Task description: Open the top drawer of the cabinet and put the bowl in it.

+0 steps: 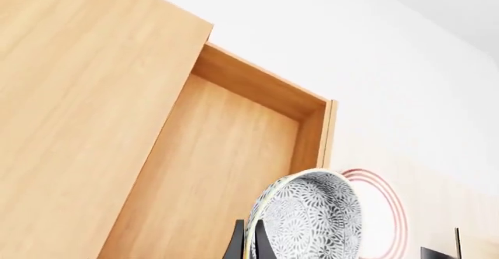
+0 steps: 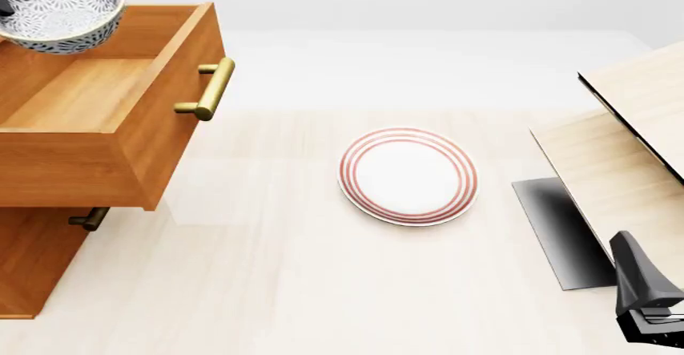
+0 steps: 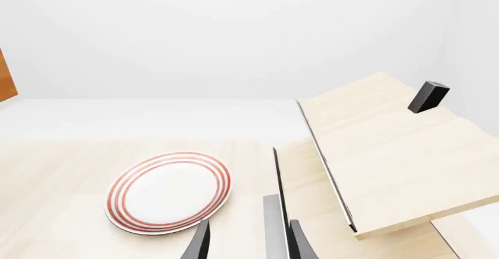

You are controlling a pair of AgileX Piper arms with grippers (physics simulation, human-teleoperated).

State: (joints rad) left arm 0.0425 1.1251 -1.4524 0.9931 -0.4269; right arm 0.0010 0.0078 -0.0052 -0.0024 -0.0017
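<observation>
Bowl: the bowl (image 2: pixel 59 8) is seen at the upper left corner of the front view, raised above the back part of the pulled-out top drawer (image 2: pixel 102 102), its speckled inside facing the camera; its left edge is cut by the frame.
Bowl, left wrist view: the bowl (image 1: pixel 310 219) is shown on edge at the bottom centre, its rim pinched between the dark fingers (image 1: pixel 236 244) of the left hand (image 1: pixel 248 246); the front view shows only a dark sliver of this hand at its left edge.
Top drawer: it is drawn well out of the cabinet (image 2: pixel 38 263), and its bare wooden floor and side walls are visible in both views; the brass handle (image 2: pixel 210 89) is seen only in the front view.
Lower drawer: a second handle (image 2: pixel 90 218) is glimpsed beneath the open drawer, lower left.
Plate: a red-ringed plate (image 2: pixel 408 175) lies flat at the centre of the tabletop (image 2: pixel 278 291), well apart from the cabinet; bare tabletop is left all around it.
Right hand: the right hand (image 3: pixel 248 242) is seen at the bottom of the right wrist view, fingers spread and nothing between them; the front view places it at the lower right corner.
Pale structure: a light-wood structure (image 2: pixel 630 147) fills the right edge, with slanted panels just beside the right hand.
</observation>
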